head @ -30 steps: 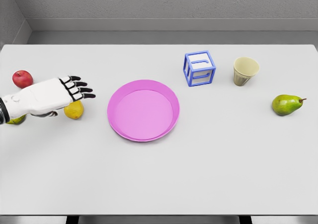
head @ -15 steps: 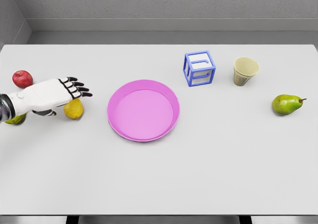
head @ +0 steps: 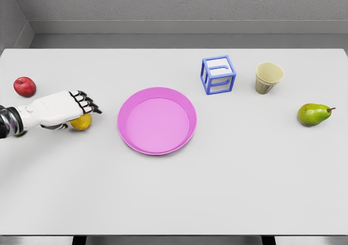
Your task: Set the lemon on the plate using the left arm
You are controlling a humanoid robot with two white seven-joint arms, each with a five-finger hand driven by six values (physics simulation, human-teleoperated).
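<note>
Directly under left hand (head: 61, 108) sat lemon (head: 81, 122), peeking out at hand's 5 o'clock; fingers (head: 87, 105) half-curled over it, grip unconfirmed. Plate (head: 156, 120) lay at lemon's 3 o'clock, near.

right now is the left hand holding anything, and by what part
Cannot be told: the left hand lies over the top of the lemon, covering only its upper edge, but no closed grasp shows.
</note>
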